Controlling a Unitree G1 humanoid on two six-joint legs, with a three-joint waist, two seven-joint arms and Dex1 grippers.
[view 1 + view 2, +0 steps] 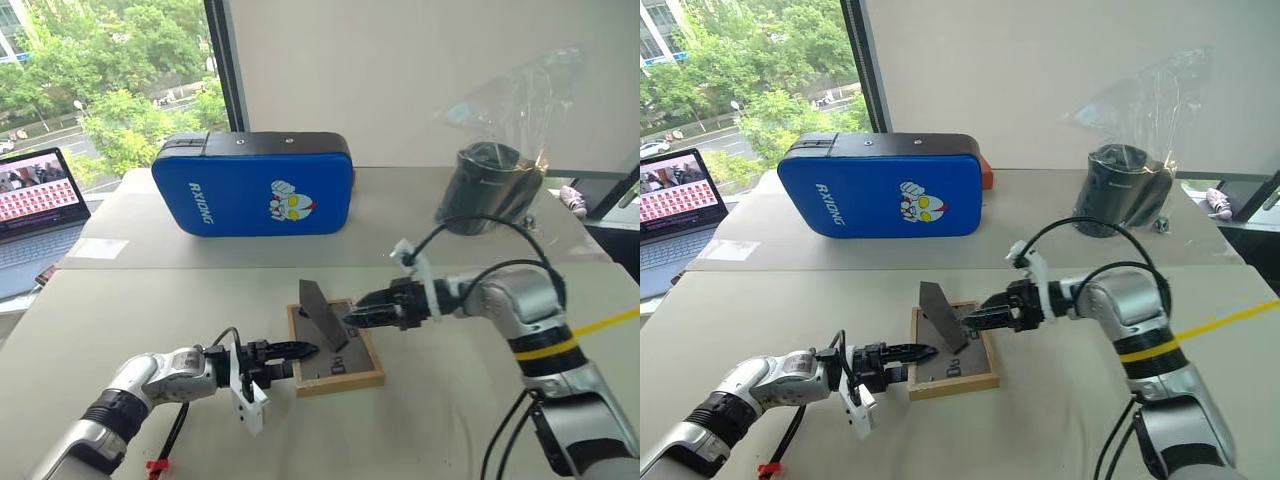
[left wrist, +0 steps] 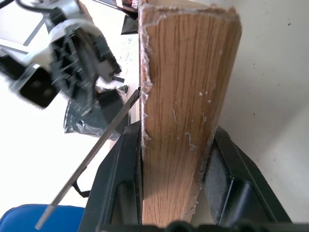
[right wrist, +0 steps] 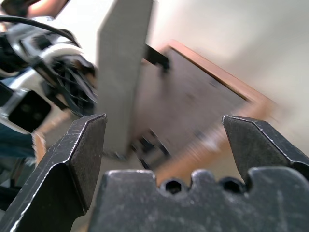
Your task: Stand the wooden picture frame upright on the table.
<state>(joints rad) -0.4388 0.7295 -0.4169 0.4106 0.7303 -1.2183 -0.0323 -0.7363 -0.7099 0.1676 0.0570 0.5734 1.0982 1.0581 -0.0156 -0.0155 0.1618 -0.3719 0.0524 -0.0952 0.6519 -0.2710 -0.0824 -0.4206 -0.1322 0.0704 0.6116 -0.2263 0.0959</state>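
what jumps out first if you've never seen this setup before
The big blue padded case with a cartoon figure stands at the far side of the table. Nearer, the wooden picture frame is held face down with its grey stand standing up. The left pincer clamps the frame's edge, while the right pincer is open beside the stand.

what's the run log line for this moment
frame: wooden picture frame held face down off table, stand up | left gripper: shut on frame edge | right gripper: open by stand
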